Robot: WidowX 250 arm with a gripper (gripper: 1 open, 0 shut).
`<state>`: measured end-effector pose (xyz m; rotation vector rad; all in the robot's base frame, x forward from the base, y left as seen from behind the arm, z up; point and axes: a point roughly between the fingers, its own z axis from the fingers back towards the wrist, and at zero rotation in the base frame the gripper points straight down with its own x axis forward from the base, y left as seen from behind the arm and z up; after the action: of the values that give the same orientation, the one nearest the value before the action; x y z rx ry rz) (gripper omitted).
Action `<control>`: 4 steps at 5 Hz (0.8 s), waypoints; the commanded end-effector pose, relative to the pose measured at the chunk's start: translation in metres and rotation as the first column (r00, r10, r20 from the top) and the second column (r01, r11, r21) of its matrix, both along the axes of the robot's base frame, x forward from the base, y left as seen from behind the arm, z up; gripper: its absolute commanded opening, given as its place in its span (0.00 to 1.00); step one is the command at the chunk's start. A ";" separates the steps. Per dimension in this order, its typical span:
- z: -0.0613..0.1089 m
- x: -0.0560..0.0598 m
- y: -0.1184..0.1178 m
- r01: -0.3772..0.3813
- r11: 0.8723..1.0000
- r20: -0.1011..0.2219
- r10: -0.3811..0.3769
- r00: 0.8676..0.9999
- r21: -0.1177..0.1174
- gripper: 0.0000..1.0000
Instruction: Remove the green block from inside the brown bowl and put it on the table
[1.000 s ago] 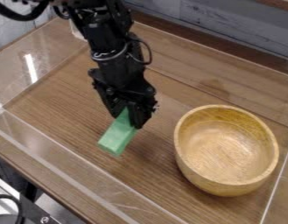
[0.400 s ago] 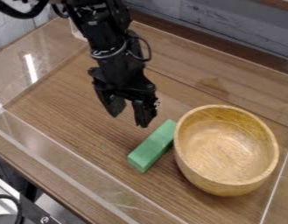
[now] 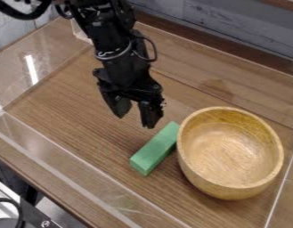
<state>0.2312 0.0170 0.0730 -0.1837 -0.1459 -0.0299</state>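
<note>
A green block (image 3: 155, 149) lies flat on a brown wooden table (image 3: 72, 113), just beside the left side of a round tan bowl (image 3: 231, 152). It is outside the bowl, set at a slant, its upper end close to the rim; whether the two touch is hard to tell.

Above and to the left of the block, the black gripper (image 3: 134, 112) points down with its fingers spread apart and nothing between them. The placing looks done, so the step in hand is likely to back away cleanly. That calls for rising straight up with the fingers kept wide, and no sideways sweep toward the block, which could be nudged against the bowl.

The bowl holds nothing that shows. The black arm (image 3: 109, 44) reaches in from the top, a loose cable (image 3: 145, 46) looping at its side. A low clear wall (image 3: 68, 174) runs along the near left edge; any retreat should stay above it. A grey panel (image 3: 220, 25) stands behind the table.
</note>
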 end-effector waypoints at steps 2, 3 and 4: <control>0.004 0.005 -0.005 0.010 1.000 0.031 -0.009 0.999 -0.003 1.00; 0.002 0.005 -0.007 0.011 1.000 0.031 -0.010 0.999 -0.007 1.00; 0.000 0.005 -0.008 0.010 1.000 0.031 -0.010 0.999 -0.011 1.00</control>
<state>0.2319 0.0095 0.0668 -0.1997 -0.1485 -0.0328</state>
